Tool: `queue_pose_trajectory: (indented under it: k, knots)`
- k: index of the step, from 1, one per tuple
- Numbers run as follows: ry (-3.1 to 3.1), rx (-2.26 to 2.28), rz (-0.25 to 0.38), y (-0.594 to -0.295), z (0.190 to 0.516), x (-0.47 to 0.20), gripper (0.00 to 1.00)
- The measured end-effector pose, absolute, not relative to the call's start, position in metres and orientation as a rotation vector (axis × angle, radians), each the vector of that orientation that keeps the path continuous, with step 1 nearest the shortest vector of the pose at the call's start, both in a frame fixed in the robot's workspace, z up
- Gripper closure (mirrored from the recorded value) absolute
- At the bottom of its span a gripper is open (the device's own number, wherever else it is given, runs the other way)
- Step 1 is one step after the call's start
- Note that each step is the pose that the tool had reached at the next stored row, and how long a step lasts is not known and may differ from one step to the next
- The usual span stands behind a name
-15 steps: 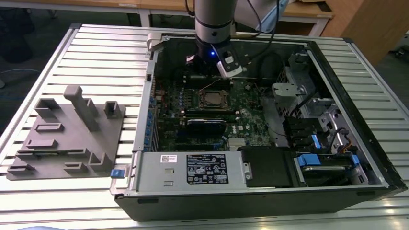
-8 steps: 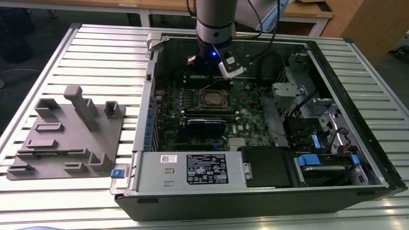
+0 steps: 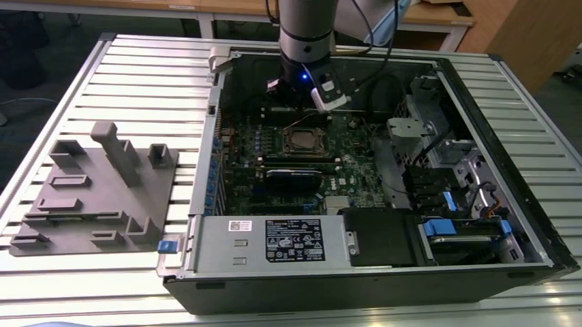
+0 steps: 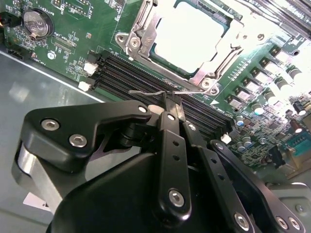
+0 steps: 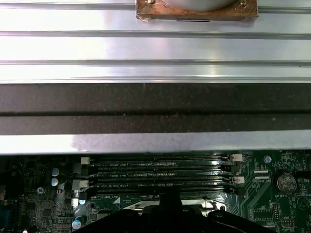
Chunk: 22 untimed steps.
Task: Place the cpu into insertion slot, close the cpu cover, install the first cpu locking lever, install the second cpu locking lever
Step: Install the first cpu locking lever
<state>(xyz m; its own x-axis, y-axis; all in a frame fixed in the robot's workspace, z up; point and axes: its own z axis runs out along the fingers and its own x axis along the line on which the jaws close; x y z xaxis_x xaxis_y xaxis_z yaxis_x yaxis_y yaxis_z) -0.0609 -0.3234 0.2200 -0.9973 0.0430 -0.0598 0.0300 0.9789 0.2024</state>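
Seemingly well along: in the second wrist view the cpu (image 4: 189, 34) lies flat inside the insertion slot (image 3: 285, 141), and the cpu cover (image 4: 146, 29) looks folded down around it, its window framing the bright chip top. The end effector (image 4: 172, 99) has its fingers pressed together, and they seem to pinch the thin wire of a cpu locking lever (image 4: 146, 92) running along the socket's edge, between the socket and the memory slots (image 5: 155, 174). By my reading, placing and covering are done and lever work is in hand. Which of the two levers this is, and whether either is hooked home, I cannot tell.

In the exterior view the robot arm (image 3: 304, 34) enters the open computer case (image 3: 364, 289) from twelve o'clock, with the socket near the board's centre. A black card (image 3: 291, 178) lies at six o'clock from the socket, and the power supply (image 3: 272, 242) beyond it. The case rests on a slatted aluminium worktop (image 3: 136, 68). A grey parts fixture (image 3: 91, 191) sits at nine o'clock of the case. Wooden desks (image 3: 437, 13) stand past the worktop at twelve o'clock.
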Motion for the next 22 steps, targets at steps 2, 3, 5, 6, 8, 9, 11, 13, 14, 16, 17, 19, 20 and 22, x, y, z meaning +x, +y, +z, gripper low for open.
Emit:
queue_pose_trajectory:
  k: [2,3,5,6,8,9,11,13,14,16,17,19,20,22]
  knots:
    - [3.061,0.057,0.311,-0.3235,0.2198,-0.0610,0.90]
    - [3.061,0.057,0.312,-0.3235,0.2198,-0.0610,0.90]
    - [3.061,0.057,0.312,-0.3234,0.2195,-0.0609,0.90]
    - [3.061,0.057,0.312,-0.3234,0.2190,-0.0609,0.90]
    - [3.061,0.056,0.312,-0.3234,0.2179,-0.0609,0.90]
    - [3.061,0.057,0.312,-0.3234,0.2172,-0.0609,0.90]
    - [3.061,0.056,0.312,-0.3234,0.2158,-0.0609,0.90]
    - [3.061,0.057,0.312,-0.3235,0.2149,-0.0609,0.90]
    - [3.061,0.056,0.312,-0.3234,0.2146,-0.0605,0.90]
    - [3.061,0.057,0.311,-0.3234,0.2140,-0.0593,0.90]
    - [3.061,0.057,0.311,-0.3234,0.2137,-0.0585,0.90]
    - [3.061,0.057,0.312,-0.3234,0.2133,-0.0569,0.90]
    - [3.061,0.057,0.312,-0.3234,0.2130,-0.0562,0.90]
    - [3.061,0.057,0.312,-0.3233,0.2127,-0.0549,0.90]
